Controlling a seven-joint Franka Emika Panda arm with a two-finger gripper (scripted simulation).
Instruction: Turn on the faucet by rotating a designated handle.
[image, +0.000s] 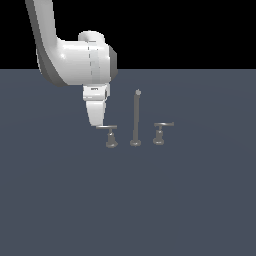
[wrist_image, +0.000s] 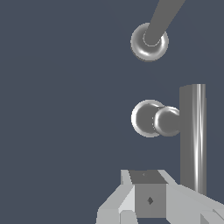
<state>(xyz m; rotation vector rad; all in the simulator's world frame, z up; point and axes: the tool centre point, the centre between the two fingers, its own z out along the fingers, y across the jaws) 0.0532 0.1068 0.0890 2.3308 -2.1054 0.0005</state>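
The faucet stands on the dark floor, with its tall thin spout rod (image: 136, 117) in the middle. The handle (image: 111, 136) with the flared bell base stands at the exterior view's left of the rod, and its flat bar (image: 106, 127) points towards my gripper. My gripper (image: 96, 124) points down with its jaws shut and empty, its tip right at the bar's free end. In the wrist view the handle's base (wrist_image: 145, 118) and long bar (wrist_image: 193, 138) show, with the bar's end beside my gripper (wrist_image: 148, 194). The spout's foot (wrist_image: 148, 43) lies beyond.
A second lever handle (image: 159, 134) with a stepped base and shorter bar stands at the exterior view's right of the spout rod. The flat dark floor (image: 130, 200) runs all around the faucet.
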